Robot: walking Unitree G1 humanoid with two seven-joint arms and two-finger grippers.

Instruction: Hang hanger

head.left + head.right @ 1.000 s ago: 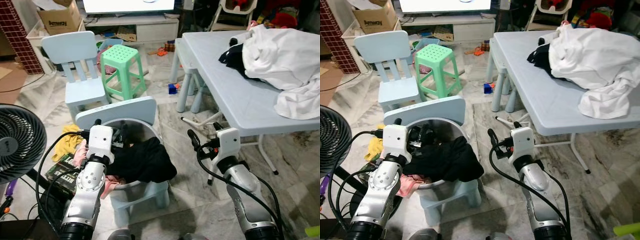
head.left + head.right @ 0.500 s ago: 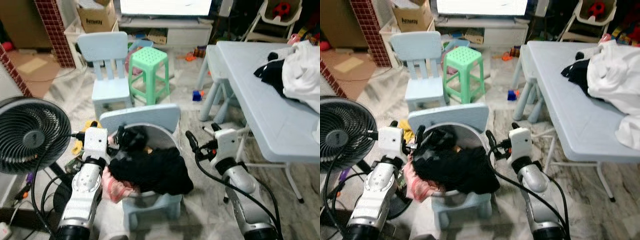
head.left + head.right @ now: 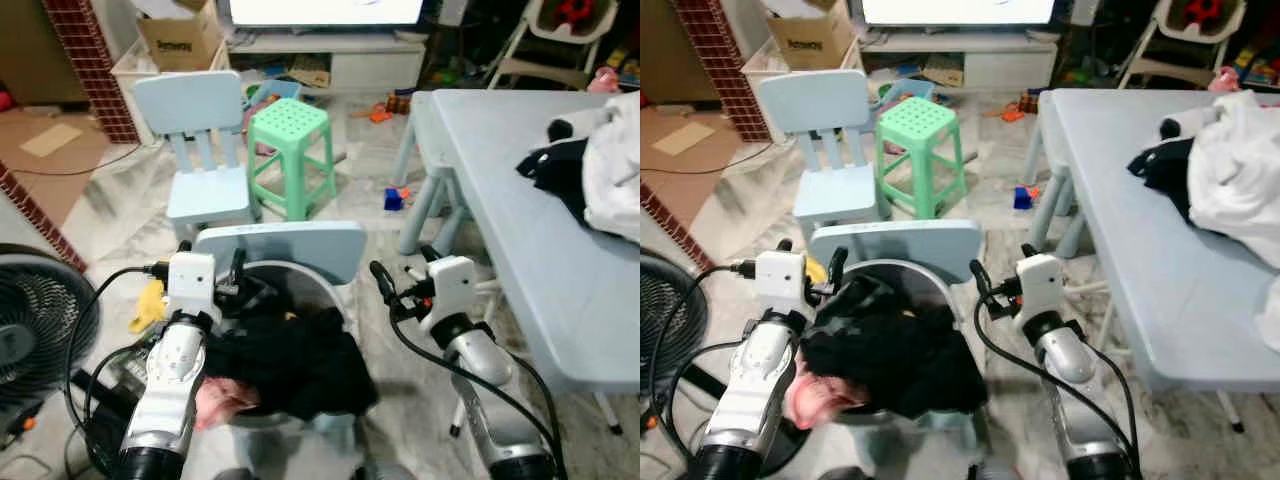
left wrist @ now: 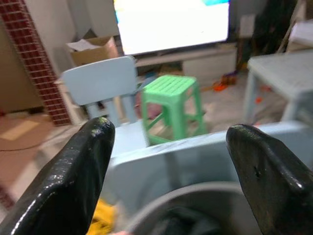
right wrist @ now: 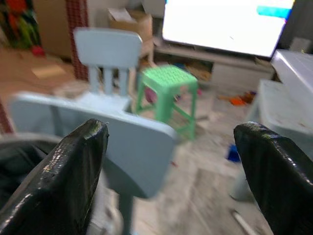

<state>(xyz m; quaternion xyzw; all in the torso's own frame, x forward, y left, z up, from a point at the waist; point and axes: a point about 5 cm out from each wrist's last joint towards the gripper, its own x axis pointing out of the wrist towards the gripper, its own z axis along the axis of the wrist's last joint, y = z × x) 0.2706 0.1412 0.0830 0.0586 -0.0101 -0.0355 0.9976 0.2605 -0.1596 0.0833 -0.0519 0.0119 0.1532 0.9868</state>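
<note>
No hanger to be made out for certain; possibly buried in the black clothes [image 3: 295,360] heaped in the grey basin [image 3: 333,297], possibly elsewhere, cannot tell. No rail or hook to hang it on in sight either.

Left pincer [image 3: 211,254] poised just at the basin's near-left rim, fingers spread wide apart, nothing between them. Right pincer [image 3: 404,264] just beside the basin's right rim, likewise wide apart and empty. Both pointing past the basin over the pale blue chair back [image 3: 280,243] that rises behind it.

Likely trouble from here:
- Closing on cloth instead of a hanger, since the dark heap hides whatever lies beneath; dragging a garment out could spill the pink cloth [image 3: 222,398] hanging over the basin's left edge.
- Knocking or tipping the basin, perched as it seems on a small chair, by pressing down on the rim from either side.
- Snagging the black cables [image 3: 100,330] looping left of the basin, near the fan [image 3: 25,325].
- Misjudging a reach while the wrist views are smeared.

Further from the basin: green stool [image 3: 290,125] and small blue chair [image 3: 195,130] beyond it, table [image 3: 490,190] to its right with white and black laundry [image 3: 605,165] at the far end.
</note>
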